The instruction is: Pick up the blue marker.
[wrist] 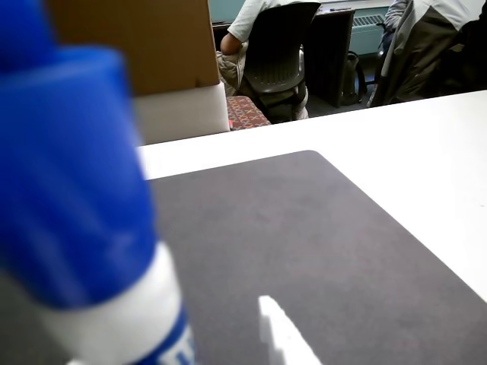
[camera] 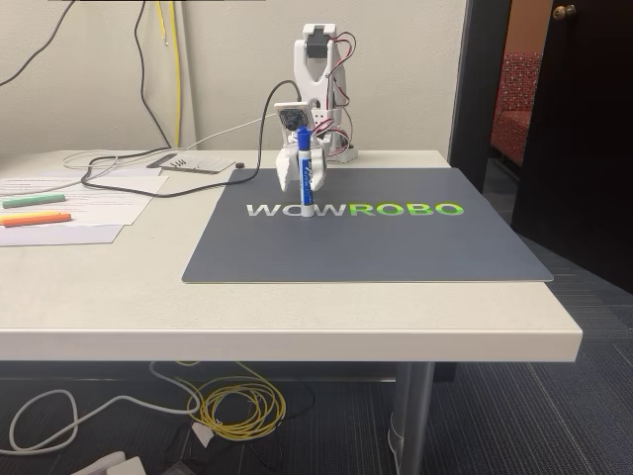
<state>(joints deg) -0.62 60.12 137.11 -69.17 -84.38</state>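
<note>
The blue marker (camera: 305, 180) stands nearly upright over the grey mat (camera: 396, 247), blue cap on top. Its lower end is at the "WOWROBO" lettering, and I cannot tell whether it touches the mat. My white gripper (camera: 299, 178) is closing on the marker's barrel, in front of the arm's base. In the wrist view the marker (wrist: 72, 198) looms blurred at the left, blue above a white band, with the mat (wrist: 304, 243) stretching away behind it.
A green highlighter (camera: 33, 200) and an orange highlighter (camera: 36, 219) lie on papers (camera: 89, 198) at the table's left. Cables (camera: 148, 163) run along the back. The table's front edge (camera: 297, 341) is near. A seated person (wrist: 262, 30) shows in the background.
</note>
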